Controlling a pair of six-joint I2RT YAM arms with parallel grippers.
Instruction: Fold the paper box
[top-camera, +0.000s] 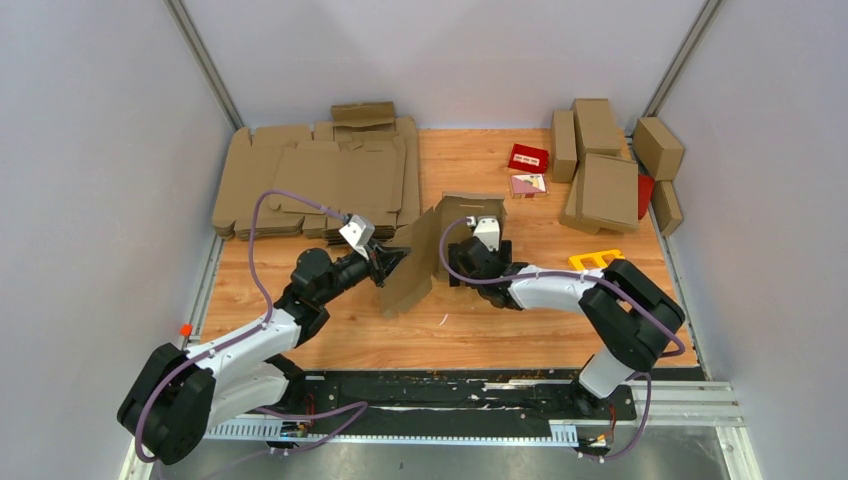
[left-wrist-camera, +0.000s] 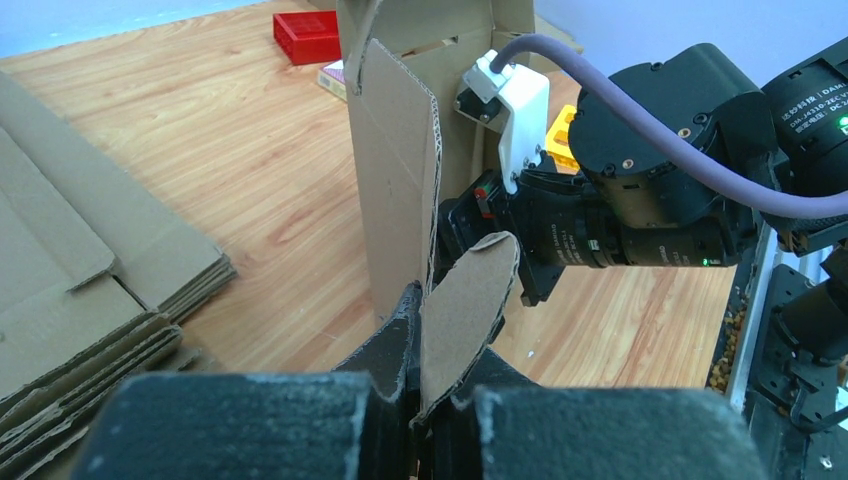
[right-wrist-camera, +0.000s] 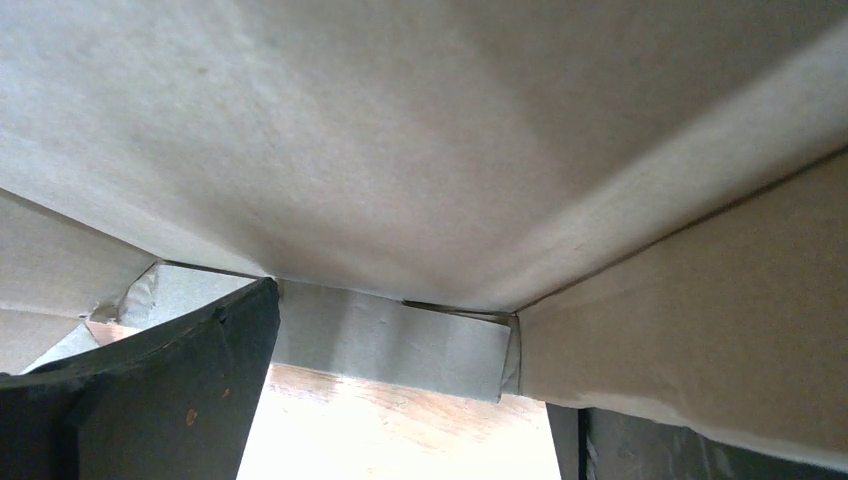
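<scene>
Top, left-wrist and right-wrist views of a wooden desk (top-camera: 480, 335). Far left: a stack of flat cardboard blanks (top-camera: 300, 180), brown and unprinted, lying at the desk's rear left corner. Left of centre: the left fingers (left-wrist-camera: 392, 345) pressed together on a rounded tab (left-wrist-camera: 465, 305) of the paper box (top-camera: 410, 275); the tab's corrugated edge stands upright between them. Centre: the paper box, plain brown corrugated cardboard, partly raised from flat, near the middle of the desk. One broad panel leans toward the left arm with its lower edge on the desk. A second panel, with a slot cut near its top, stands upright behind it, and a cut, corrugated edge runs down the nearer wall in the left-wrist view. Right of centre: the right fingers (right-wrist-camera: 170, 400) spread wide, gripping nothing, tucked under the box's panels, which fill the upper part of the right-wrist view; bare wood shows between them. One finger of that pair is cut off at the frame's lower right corner, and the box's inner folds there lie in shadow and are hard to separate. Right rear: a small red carton (top-camera: 528, 157), a printed carton (top-camera: 528, 184) just beside it, and a group of folded brown boxes (top-camera: 600, 170). A yellow item (top-camera: 596, 259) near the right arm is partly hidden by it and cannot be identified.
</scene>
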